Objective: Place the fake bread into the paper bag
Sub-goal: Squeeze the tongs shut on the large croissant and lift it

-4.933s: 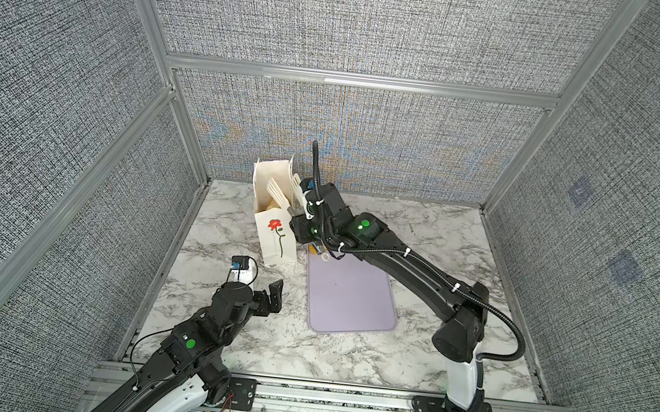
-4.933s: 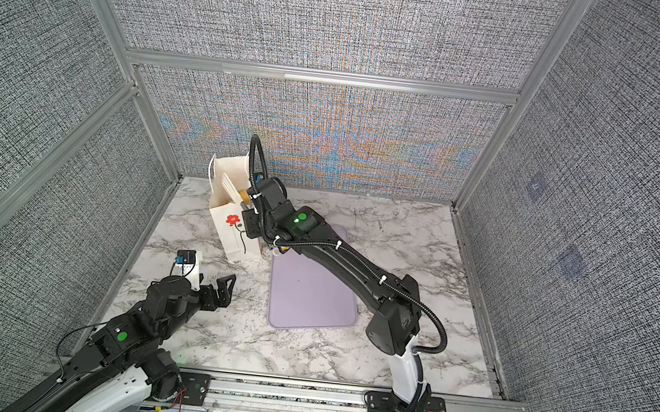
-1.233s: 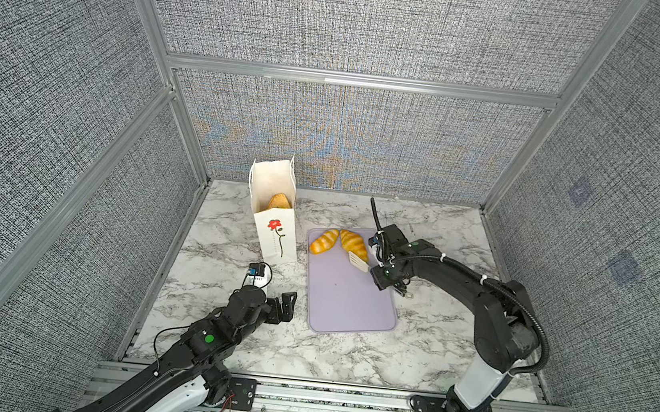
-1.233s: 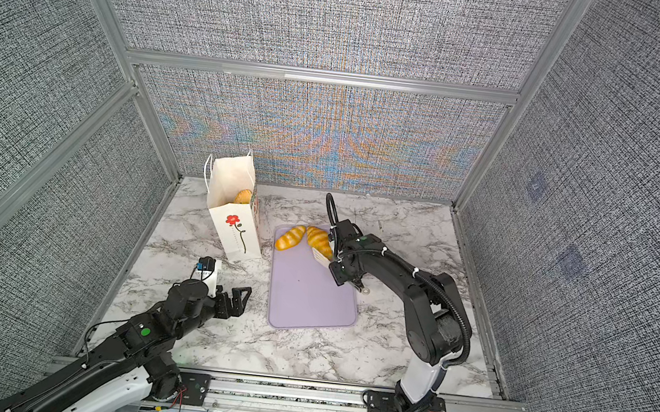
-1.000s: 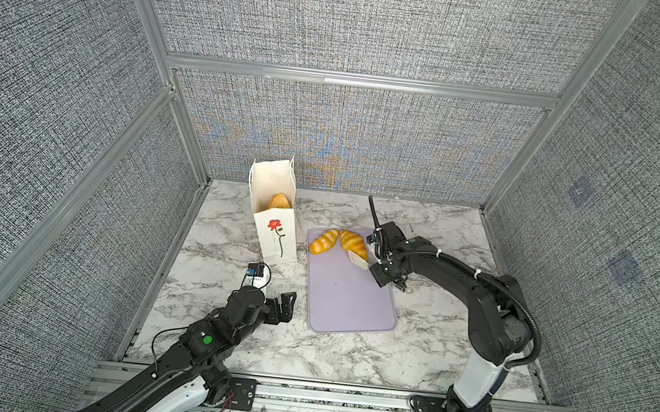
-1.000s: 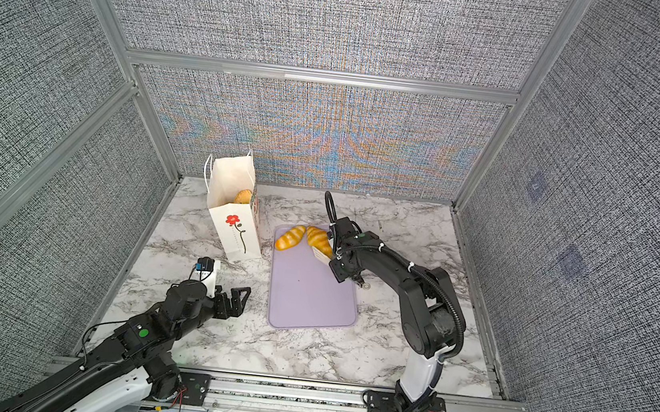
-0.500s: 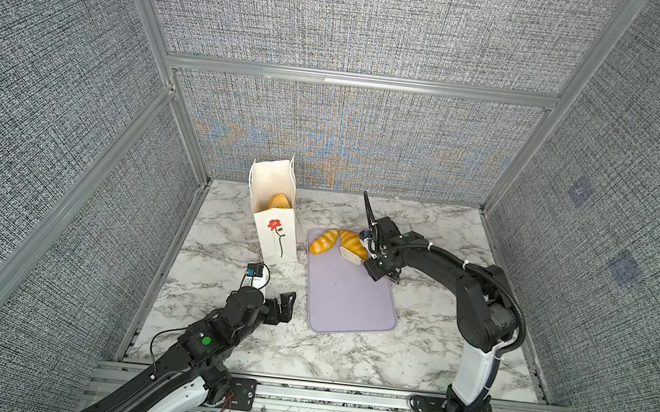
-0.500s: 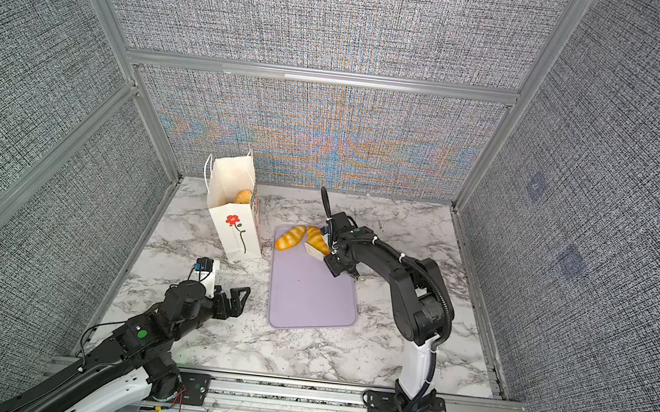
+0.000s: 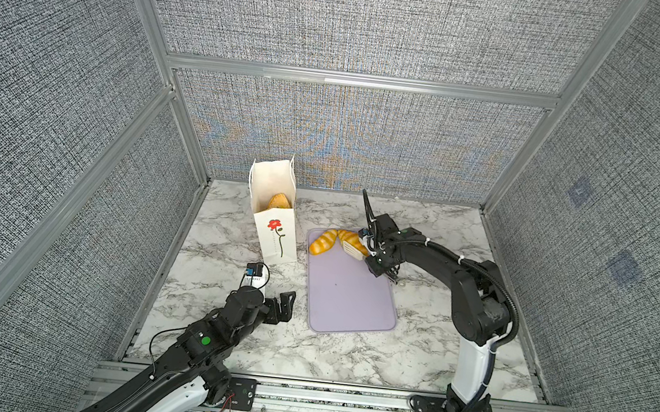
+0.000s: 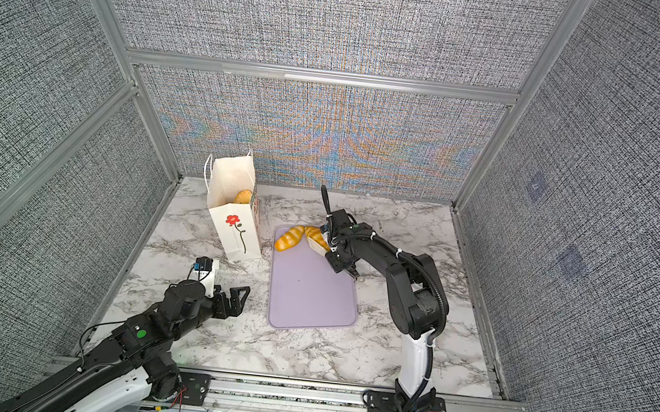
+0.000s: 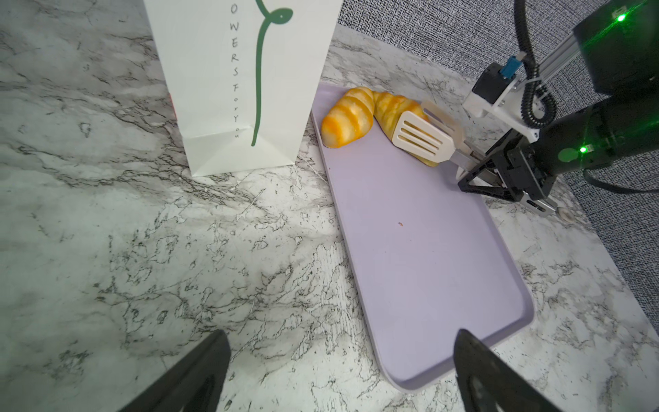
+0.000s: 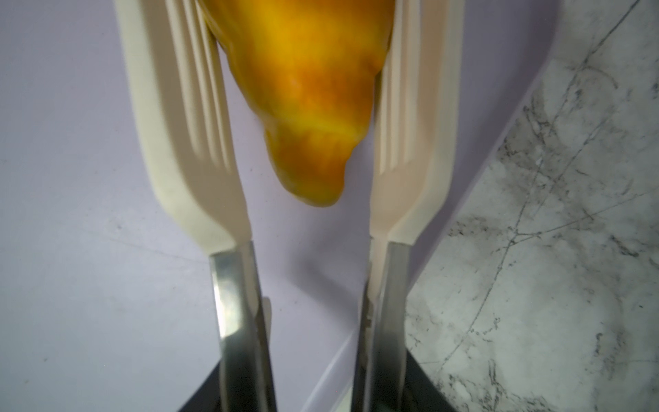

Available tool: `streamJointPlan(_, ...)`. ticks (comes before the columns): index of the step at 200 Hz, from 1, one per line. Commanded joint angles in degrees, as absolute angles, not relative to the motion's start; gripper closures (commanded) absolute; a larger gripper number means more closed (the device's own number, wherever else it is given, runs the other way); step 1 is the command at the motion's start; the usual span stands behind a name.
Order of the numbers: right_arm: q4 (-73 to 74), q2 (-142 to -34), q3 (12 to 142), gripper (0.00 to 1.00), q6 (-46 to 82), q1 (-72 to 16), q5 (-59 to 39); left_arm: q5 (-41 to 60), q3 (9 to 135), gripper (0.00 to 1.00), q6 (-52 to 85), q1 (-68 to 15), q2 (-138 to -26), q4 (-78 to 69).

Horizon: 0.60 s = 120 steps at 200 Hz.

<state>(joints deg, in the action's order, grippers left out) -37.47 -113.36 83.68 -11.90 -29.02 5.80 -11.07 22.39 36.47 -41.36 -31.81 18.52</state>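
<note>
In a top view the right gripper (image 9: 378,258) clamps tongs (image 9: 354,249); their blades straddle a croissant (image 9: 349,237) straight ahead on the lilac tray (image 9: 351,301), its long axis along them; the paper bag (image 9: 274,239) stands farther ahead; the left gripper (image 9: 284,306) idles spread, well apart. Left wrist view: a second croissant (image 11: 347,121) touches the first. Right wrist view: the blades meet its flanks, narrower than a second ago.

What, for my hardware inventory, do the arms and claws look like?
The left arm and right arm are black with white base links, green lights and looping black cables. White wrist brackets carry blue parts. The left claw and right claw have black triangular-frame fingers.
</note>
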Motion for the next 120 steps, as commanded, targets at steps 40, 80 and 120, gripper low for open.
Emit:
streamJointPlan(40,-38.66,-109.25,80.36,0.61,-10.61,-28.92,5.32,-12.68,23.47,0.01,36.12,-41.32,-30.83,20.96)
streamJointPlan(80,-37.60,-105.20,76.23,0.63,-8.39,-28.87,3.96,-12.88,23.86,0.01,36.30,-41.33,-30.49,21.53)
streamJointPlan(120,-36.51,-99.96,71.05,0.63,-5.99,-28.91,4.22,-13.09,24.26,0.01,36.30,-41.40,-30.12,22.25)
